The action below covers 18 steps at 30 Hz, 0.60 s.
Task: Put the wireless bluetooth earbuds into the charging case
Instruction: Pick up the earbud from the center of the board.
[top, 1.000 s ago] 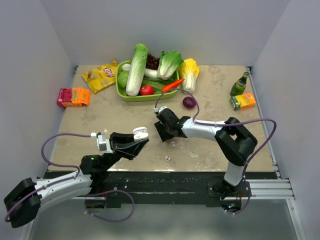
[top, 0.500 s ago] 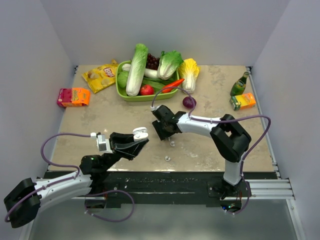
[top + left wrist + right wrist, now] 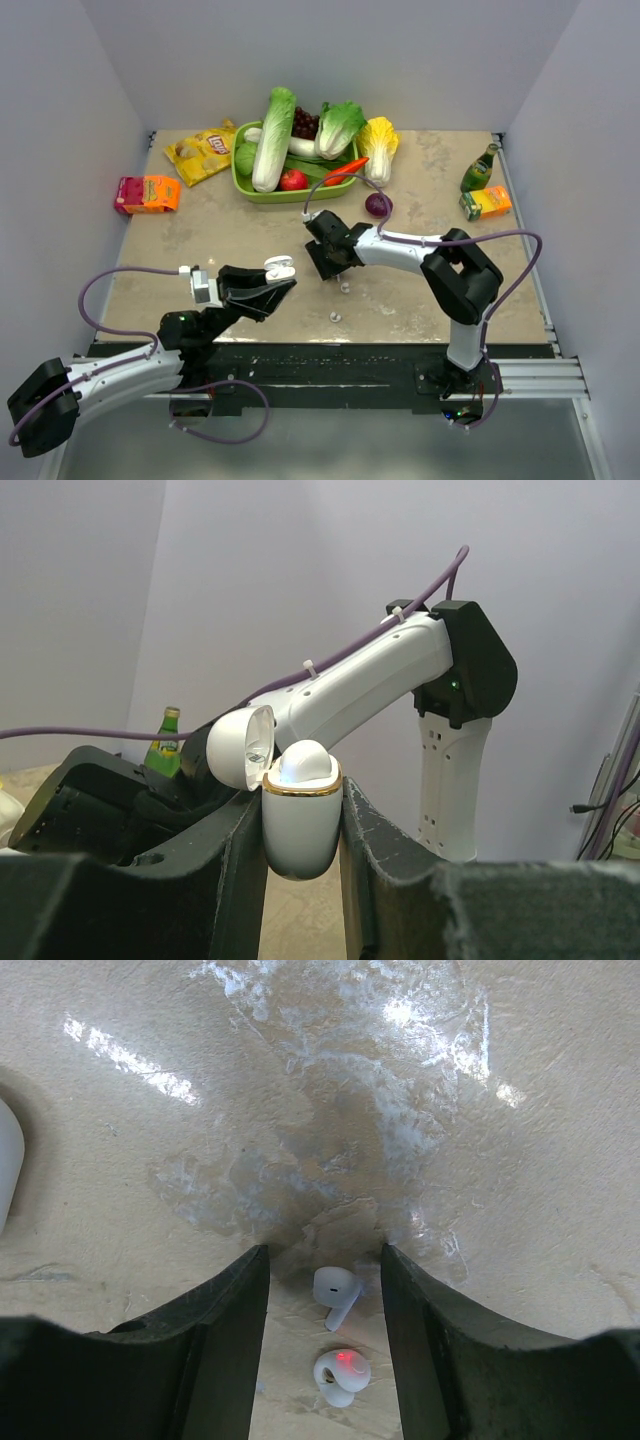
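My left gripper (image 3: 280, 270) hangs above the table's near left and is shut on the charging case (image 3: 298, 825). The case is white with a gold rim, upright, its lid (image 3: 240, 745) hinged open to the left. A white dome shows above the rim. My right gripper (image 3: 325, 1260) stands open with its tips down on the table. Two white earbuds lie between its fingers, touching neither: one with a stem (image 3: 335, 1290) and one with a red light (image 3: 342, 1373). In the top view two small white earbuds (image 3: 345, 287) (image 3: 335, 317) lie just in front of the right gripper (image 3: 325, 265).
A green tray (image 3: 245, 188) of vegetables stands at the back centre, with a chips bag (image 3: 203, 152) and a red-orange box (image 3: 147, 193) to its left. A purple onion (image 3: 378, 205), a green bottle (image 3: 479, 170) and an orange carton (image 3: 486, 203) lie at the right.
The right gripper has shifted slightly left and away over the table, and its jaws have narrowed a little. The left gripper holds the case almost still.
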Each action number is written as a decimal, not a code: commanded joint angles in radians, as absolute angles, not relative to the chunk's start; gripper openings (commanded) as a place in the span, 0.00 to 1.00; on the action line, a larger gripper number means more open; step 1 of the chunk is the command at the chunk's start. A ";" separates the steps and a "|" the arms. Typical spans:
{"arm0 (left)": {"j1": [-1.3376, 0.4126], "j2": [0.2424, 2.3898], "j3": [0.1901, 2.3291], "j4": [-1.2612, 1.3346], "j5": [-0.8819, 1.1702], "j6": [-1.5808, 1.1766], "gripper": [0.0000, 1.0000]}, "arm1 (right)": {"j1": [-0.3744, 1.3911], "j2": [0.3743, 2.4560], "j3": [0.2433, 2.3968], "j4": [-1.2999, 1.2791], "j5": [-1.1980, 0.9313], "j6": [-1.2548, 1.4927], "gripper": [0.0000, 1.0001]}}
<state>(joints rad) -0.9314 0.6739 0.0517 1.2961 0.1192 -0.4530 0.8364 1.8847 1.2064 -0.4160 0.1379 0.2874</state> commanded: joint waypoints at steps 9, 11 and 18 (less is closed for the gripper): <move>-0.930 0.683 -0.133 1.491 0.130 -0.480 0.00 | 0.833 1.881 1.109 -0.471 0.127 0.324 0.52; -0.931 0.684 -0.137 1.491 0.127 -0.480 0.00 | 0.833 1.873 1.097 -0.469 0.133 0.331 0.53; -0.930 0.698 -0.140 1.511 0.129 -0.488 0.00 | 0.833 1.868 1.081 -0.459 0.132 0.350 0.54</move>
